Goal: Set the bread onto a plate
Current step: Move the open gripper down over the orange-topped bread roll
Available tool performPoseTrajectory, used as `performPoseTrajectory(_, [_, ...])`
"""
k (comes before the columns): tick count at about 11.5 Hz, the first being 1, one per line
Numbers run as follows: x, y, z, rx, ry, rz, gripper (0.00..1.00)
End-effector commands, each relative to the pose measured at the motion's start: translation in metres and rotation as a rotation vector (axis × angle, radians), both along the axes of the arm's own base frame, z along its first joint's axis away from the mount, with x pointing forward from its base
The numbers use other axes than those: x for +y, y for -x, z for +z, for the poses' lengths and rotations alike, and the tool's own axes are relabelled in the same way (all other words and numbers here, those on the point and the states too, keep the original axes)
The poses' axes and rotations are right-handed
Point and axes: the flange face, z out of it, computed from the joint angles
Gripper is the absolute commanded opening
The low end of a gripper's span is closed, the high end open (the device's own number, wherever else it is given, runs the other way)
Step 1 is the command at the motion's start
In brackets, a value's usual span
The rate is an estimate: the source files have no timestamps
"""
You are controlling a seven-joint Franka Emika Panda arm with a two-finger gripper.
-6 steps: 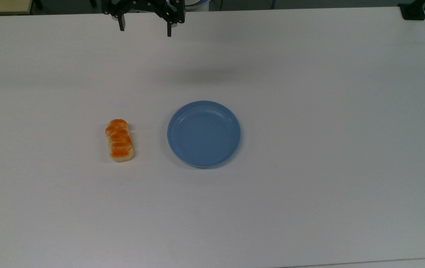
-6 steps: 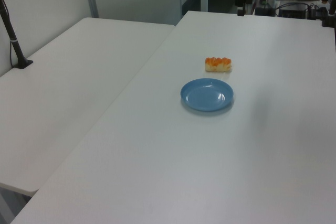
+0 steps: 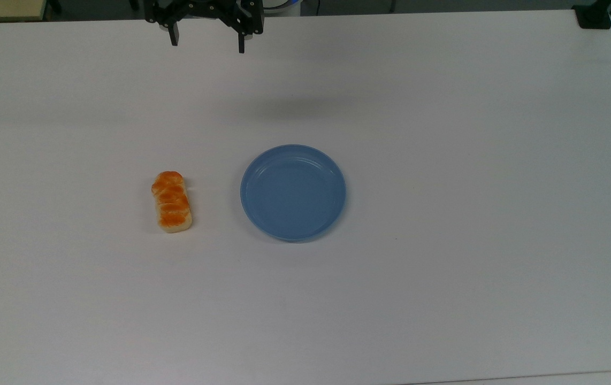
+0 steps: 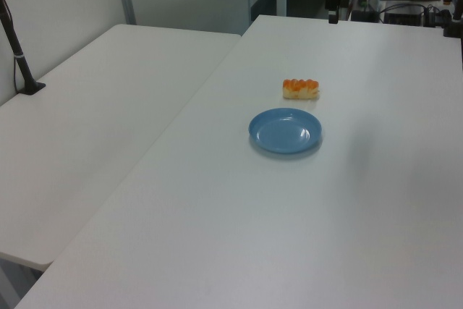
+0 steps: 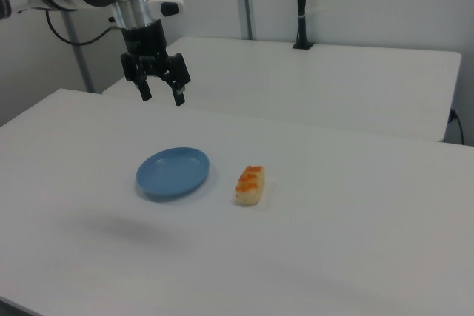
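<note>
The bread (image 3: pixel 172 202), a small oblong loaf with a glossy orange top and pale sides, lies flat on the white table (image 3: pixel 444 133), at the top view's left of the plate. The blue round plate (image 3: pixel 292 192) sits a short gap away with nothing on it. Both also appear in the left view, bread (image 4: pixel 300 89) behind plate (image 4: pixel 285 130), and in the right view, bread (image 5: pixel 249 184) to the right of plate (image 5: pixel 172 172). My gripper (image 3: pixel 208 44) hangs open high above the table's far edge, well away from both; in the right view the gripper (image 5: pixel 161 94) holds nothing.
A second white table (image 4: pixel 87 121) adjoins at the left view's left, with a black post (image 4: pixel 22 63) on it. A black clamp (image 3: pixel 594 16) sits on the far right corner in the top view. Cables and equipment (image 4: pixel 412 5) lie beyond the far edge.
The gripper has not moved. Bread and plate have not moved.
</note>
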Motion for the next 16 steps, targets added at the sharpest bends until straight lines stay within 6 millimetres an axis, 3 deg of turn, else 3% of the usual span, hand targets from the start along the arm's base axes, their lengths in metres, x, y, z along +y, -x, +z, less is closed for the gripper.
performPoseTrajectory(1, [-0.013, 0.010, 0.001, 0.001, -0.072, 0.052, 1.00])
performPoseTrajectory(4, [-0.026, -0.003, -0.011, -0.025, -0.068, 0.096, 1.00])
performPoseTrajectory(8, [-0.068, -0.039, -0.071, -0.050, -0.055, 0.126, 1.00])
performPoseTrajectory(12, [-0.093, -0.078, -0.159, -0.051, -0.033, 0.121, 1.00])
performPoseTrajectory(16, [-0.107, -0.095, -0.227, -0.040, -0.005, 0.126, 1.00])
